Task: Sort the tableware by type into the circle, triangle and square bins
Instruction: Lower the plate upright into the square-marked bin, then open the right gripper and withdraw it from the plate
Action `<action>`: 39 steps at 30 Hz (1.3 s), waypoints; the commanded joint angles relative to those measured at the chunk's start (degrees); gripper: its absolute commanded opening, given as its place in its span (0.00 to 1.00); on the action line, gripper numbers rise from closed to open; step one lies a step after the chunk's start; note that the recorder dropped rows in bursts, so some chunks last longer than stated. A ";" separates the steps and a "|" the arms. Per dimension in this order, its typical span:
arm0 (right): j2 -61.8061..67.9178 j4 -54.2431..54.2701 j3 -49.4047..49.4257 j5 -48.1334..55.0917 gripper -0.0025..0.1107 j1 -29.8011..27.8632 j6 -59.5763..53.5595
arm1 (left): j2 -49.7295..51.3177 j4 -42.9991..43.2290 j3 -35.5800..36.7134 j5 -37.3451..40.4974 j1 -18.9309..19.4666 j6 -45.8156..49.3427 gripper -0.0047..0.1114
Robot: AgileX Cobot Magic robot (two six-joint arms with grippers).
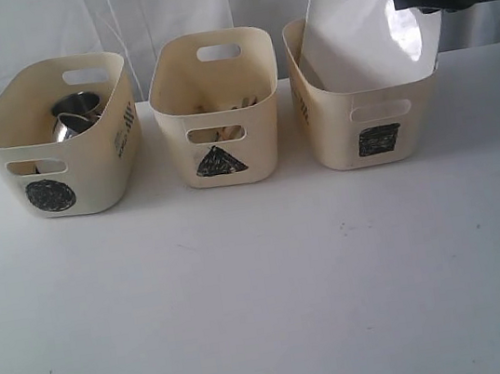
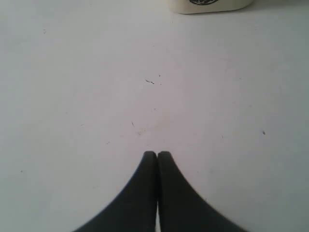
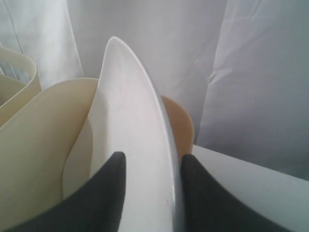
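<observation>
a big white table (image 1: 269,316) holds three cream bins in a row. the circle bin (image 1: 89,178) is on the left, the triangle bin (image 1: 177,137) is in the middle, and the square bin (image 1: 337,136) is on the right. the large white plate (image 1: 350,36) stands on its edge inside the square bin, tilted, and its top sticks up high over the rim. the right gripper (image 3: 148,157) is up at the plate's top corner with one black finger on each side of the plate's edge. i cannot tell if the jaws are squeezing the plate or just sitting around it. the left gripper (image 2: 157,153) is well above the bare table, away from the circle bin, with its jaws pressed together and nothing in them. shiny steel mugs (image 1: 79,114) lie in the circle bin. some wooden chopsticks (image 1: 240,106) peek out inside the triangle bin.
</observation>
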 commanded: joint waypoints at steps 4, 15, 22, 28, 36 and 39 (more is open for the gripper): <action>-3.97 -0.33 0.04 -0.36 0.34 0.08 0.41 | -0.26 -0.20 0.50 0.77 0.10 -0.09 0.04; -20.16 -2.35 -0.06 3.47 0.24 0.08 20.35 | -0.26 -0.20 0.50 0.77 0.10 -0.09 0.04; -35.72 -8.17 14.73 -12.33 0.02 3.36 55.55 | -0.26 -0.20 0.50 0.77 0.10 -0.09 0.04; -55.63 -16.49 37.55 -39.55 0.02 5.58 51.37 | -0.26 -0.20 0.50 0.77 0.10 -0.09 0.04; -67.12 -50.76 35.87 -37.93 0.02 5.70 -1.38 | -0.26 -0.20 0.50 0.77 0.10 -0.09 0.04; -69.38 -39.77 35.87 -34.58 0.02 5.70 9.59 | -0.26 -0.20 0.50 0.77 0.10 -0.09 0.04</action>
